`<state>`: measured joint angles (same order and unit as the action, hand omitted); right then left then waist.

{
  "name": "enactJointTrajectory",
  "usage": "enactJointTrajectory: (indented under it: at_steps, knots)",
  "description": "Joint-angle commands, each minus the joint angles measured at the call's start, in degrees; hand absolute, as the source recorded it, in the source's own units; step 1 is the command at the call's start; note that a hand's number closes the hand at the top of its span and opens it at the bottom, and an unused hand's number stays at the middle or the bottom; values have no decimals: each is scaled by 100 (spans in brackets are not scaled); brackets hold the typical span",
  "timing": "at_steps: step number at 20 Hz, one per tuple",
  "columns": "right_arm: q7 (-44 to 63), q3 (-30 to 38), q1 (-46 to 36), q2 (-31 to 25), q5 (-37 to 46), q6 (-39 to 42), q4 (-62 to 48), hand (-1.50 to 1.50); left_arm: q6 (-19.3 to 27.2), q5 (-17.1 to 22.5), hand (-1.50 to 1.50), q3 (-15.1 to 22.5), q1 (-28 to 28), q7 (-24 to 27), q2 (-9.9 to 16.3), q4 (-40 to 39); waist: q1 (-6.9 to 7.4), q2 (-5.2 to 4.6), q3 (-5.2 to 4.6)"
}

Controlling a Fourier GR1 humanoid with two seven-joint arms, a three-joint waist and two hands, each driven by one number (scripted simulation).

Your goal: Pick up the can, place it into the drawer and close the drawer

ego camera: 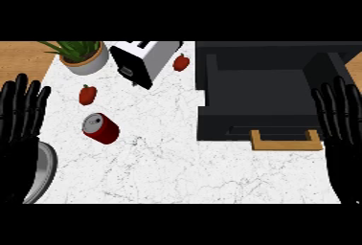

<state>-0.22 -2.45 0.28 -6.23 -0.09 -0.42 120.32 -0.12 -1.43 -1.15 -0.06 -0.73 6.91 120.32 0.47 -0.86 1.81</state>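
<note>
A red can (102, 128) with a silver top stands upright on the white marble counter (176, 162), left of centre. The black drawer (265, 91) stands pulled open at the upper right, its hollow showing nothing inside, with a wooden handle (286, 141) on its front. My left hand (18, 129) rests open at the left edge, fingers up, well left of the can. At the right edge my right hand (342, 129) rests open too, beside the drawer's front corner. Neither hand touches anything.
A potted green plant (81, 55) and a white toaster (145, 60) stand at the back. Two red peppers lie on the counter, one (87, 94) just above the can, one (182, 62) beside the toaster. A grey plate's rim (44, 174) shows at lower left.
</note>
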Motion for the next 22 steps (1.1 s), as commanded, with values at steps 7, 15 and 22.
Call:
enactJointTrajectory:
  at_steps: [7, 15, 22]
  knots:
    - [657, 448, 453, 231, -32, -514, -485, -150, -1081, 1305, -150, -654, 129, -692, 828, -1061, -182, 13, -182]
    - [1610, 892, 739, -99, -299, -440, 428, -150, -1763, 2627, -150, -1525, 18, -1646, 1569, -839, -49, 97, -182]
    - [674, 1451, 1656, -41, -806, 312, 300, -150, -1881, 2648, -150, -1751, 313, -1810, 1357, -515, -57, 95, -180]
